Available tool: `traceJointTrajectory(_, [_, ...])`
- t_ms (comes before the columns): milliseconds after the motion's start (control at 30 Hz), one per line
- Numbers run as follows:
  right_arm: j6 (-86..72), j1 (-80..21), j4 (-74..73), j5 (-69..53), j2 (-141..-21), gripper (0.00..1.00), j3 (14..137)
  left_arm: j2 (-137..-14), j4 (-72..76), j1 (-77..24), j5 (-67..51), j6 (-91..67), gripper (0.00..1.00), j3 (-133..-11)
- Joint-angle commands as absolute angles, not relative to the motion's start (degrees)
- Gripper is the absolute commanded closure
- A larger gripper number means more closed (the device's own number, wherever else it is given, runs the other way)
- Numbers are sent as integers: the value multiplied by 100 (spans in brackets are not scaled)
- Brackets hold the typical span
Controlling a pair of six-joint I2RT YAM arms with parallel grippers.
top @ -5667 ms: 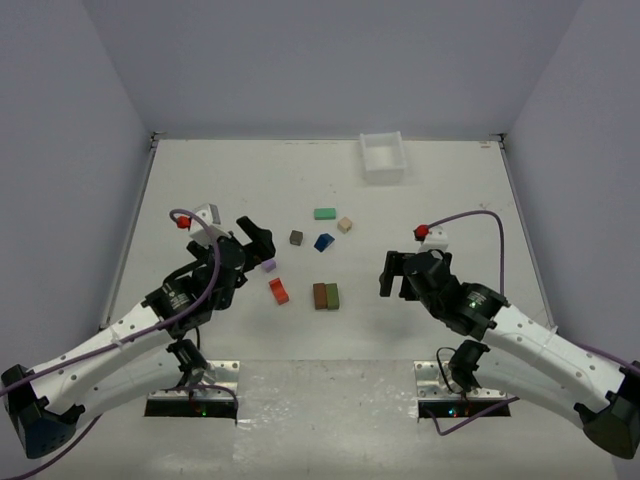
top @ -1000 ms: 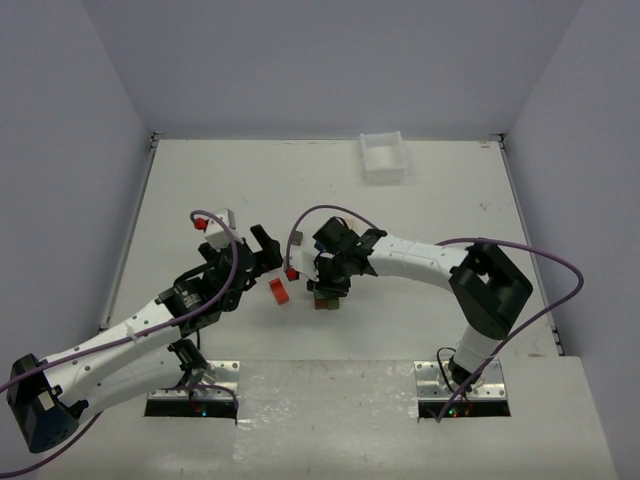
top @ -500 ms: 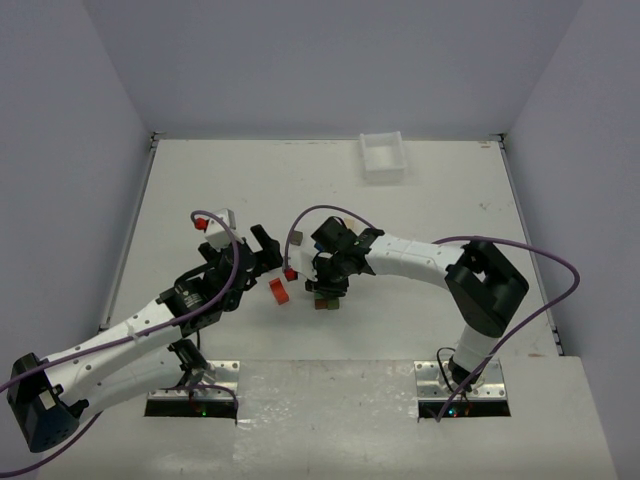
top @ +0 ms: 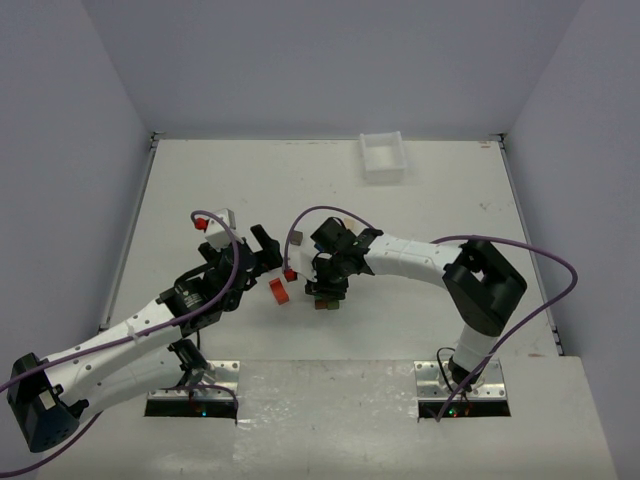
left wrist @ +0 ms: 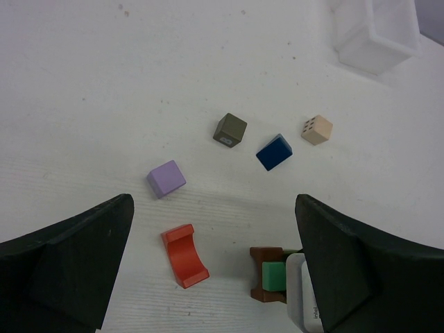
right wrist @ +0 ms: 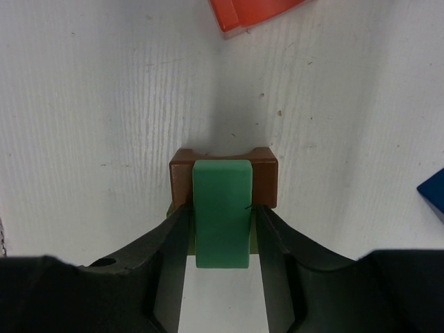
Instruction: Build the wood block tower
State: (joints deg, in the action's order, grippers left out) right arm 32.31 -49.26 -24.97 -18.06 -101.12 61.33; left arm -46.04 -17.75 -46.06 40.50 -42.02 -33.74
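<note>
Fingers (right wrist: 166, 263) of the right gripper (right wrist: 222, 211) closely flank the green block (right wrist: 222, 232), stacked on the brown block (right wrist: 267, 180) near the table's (top: 250, 180) middle; gripping or just clear, cannot tell.

Red-orange block (right wrist: 253, 12) and blue block (right wrist: 435, 194) are cut off by edges.

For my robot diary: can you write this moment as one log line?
left gripper: open, empty | right gripper: around green block, grip unclear | green block: atop brown block
</note>
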Motion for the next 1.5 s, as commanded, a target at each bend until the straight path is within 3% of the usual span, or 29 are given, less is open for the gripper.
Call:
traceJointTrajectory(0, [3204, -4896, -2368, -1850, -10113, 54, 6324, -4579, -1512, -4605, 4099, -4131, 0, -3352])
traceJointTrajectory(300, [3155, -4896, -2345, -1756, -10086, 41, 6337, -4579, -1521, -4605, 4113, -4157, 0, -3349])
traceJointTrajectory(600, [2989, -4896, -1932, -1619, -9770, 34, 6177, -4561, -1521, -4605, 4113, -4157, 0, -3348])
traceJointTrajectory(700, [2980, -4896, -1818, -1702, -9503, 27, 6045, -4547, -1526, -4605, 4099, -4157, 0, -3345])
traceJointTrajectory(800, [2979, -4896, -1770, -1780, -9278, 4, 5958, -4526, -1529, -4605, 4078, -4144, 0, -3344])
traceJointTrajectory(833, [2979, -4896, -1749, -1802, -9184, 1, 5923, -4513, -1525, -4605, 4074, -4135, 0, -3340])
traceJointTrajectory(1467, [3052, -4737, -1152, -1452, -8626, 1, 4619, -4507, -1468, -4605, 4060, -4066, 0, -3296])
